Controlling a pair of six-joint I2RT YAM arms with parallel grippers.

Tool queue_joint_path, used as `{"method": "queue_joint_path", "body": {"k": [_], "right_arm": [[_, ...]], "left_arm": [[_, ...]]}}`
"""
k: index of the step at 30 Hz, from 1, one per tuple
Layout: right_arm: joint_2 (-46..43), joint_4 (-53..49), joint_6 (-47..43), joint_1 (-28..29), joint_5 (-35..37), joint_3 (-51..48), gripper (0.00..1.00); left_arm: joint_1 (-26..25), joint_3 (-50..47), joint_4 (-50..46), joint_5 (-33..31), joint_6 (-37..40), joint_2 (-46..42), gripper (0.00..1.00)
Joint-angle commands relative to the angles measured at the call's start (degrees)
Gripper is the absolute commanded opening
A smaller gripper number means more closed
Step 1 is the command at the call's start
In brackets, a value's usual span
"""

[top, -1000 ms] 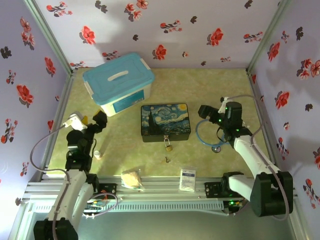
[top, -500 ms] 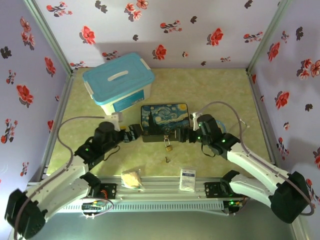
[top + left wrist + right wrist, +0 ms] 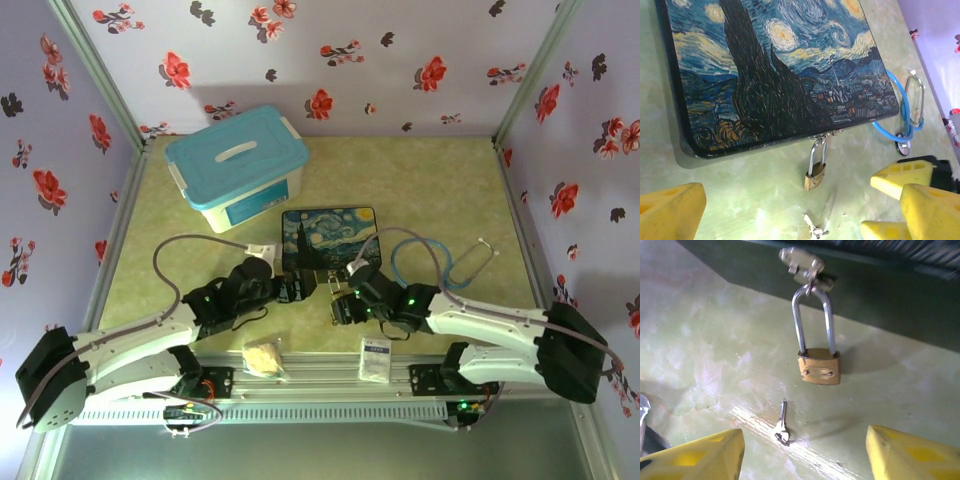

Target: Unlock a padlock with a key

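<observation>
The small brass padlock [image 3: 814, 176] [image 3: 820, 367] hangs by its silver shackle from the hasp of the painted tin box [image 3: 330, 232] [image 3: 765, 65] and lies on the green table. The tiny key [image 3: 814, 228] [image 3: 782, 424] lies loose on the table just in front of it. My right gripper [image 3: 802, 452] [image 3: 345, 303] is open, low over the table. Its yellow fingers [image 3: 695, 455] straddle the key without touching it. My left gripper [image 3: 800, 217] [image 3: 292, 288] is wide open to the left of the padlock and holds nothing.
A white bin with a blue lid [image 3: 238, 165] stands at the back left. A blue stethoscope [image 3: 440, 262] [image 3: 905, 125] lies right of the tin box. A tan bag [image 3: 264, 358] and a white packet [image 3: 376, 358] lie at the near edge. Flowered walls enclose three sides.
Both arms have swung in from the sides and lowered in front of the tin box. The right gripper's jaws have narrowed somewhat around the key's spot.
</observation>
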Motion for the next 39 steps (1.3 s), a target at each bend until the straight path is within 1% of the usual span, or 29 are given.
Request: {"method": "queue_joint_path", "body": {"k": [1, 4, 7, 12, 15, 19, 23, 25, 28, 29, 33, 36, 37, 39], "right_arm": [[4.6, 4.5, 3.5, 3.7, 3.0, 0.4, 0.63], [9.3, 5.9, 4.8, 6.2, 2.8, 1.7, 0.62], [12.5, 6.0, 6.6, 7.8, 3.8, 2.4, 0.57], [15.1, 3.9, 9.0, 9.8, 8.6, 3.1, 0.5], [16.2, 4.6, 8.9, 10.6, 8.8, 3.2, 0.47], [18.0, 3.5, 9.5, 11.7, 9.0, 3.9, 0.41], [18.4, 2.4, 11.1, 12.6, 9.1, 3.5, 0.37], [18.5, 1.6, 11.6, 13.0, 9.6, 3.5, 0.33], [18.9, 0.9, 12.4, 13.2, 9.9, 3.4, 0.32], [18.6, 1.3, 13.0, 13.1, 9.9, 2.9, 0.29], [15.9, 8.4, 12.9, 12.8, 9.5, -1.4, 0.21], [14.7, 11.1, 11.5, 11.2, 7.5, -3.1, 0.19], [14.4, 11.8, 11.1, 10.6, 6.7, -3.7, 0.16], [13.5, 13.4, 10.3, 9.5, 4.9, -4.8, 0.14]], "left_arm": [[-0.7, -2.2, 3.0, -2.0, -3.4, -0.6, 1.0], [-0.9, -3.9, 2.3, -2.5, -4.2, -2.0, 1.0], [-1.0, -5.2, 1.2, -2.8, -4.8, -3.5, 1.0], [-1.1, -7.5, 1.8, -3.1, -6.0, -4.7, 1.0], [-1.1, -8.0, 1.9, -3.1, -6.4, -4.5, 1.0], [-1.1, -8.3, 2.0, -3.2, -6.3, -4.4, 1.0], [-1.1, -8.7, 2.7, -3.3, -6.6, -4.3, 1.0], [-1.1, -8.9, 3.1, -3.3, -6.9, -4.2, 1.0], [-1.1, -8.9, 3.2, -3.3, -6.9, -4.1, 1.0], [-1.1, -9.0, 3.2, -3.4, -7.0, -4.0, 1.0], [-1.1, -9.2, 3.6, -4.2, -8.2, -3.1, 1.0], [-1.4, -8.3, 4.5, -4.0, -8.4, -1.2, 1.0], [-1.8, -8.1, 5.2, -4.0, -8.5, -0.5, 1.0], [-2.7, -8.0, 6.9, -4.0, -8.6, 0.8, 1.0]]}}
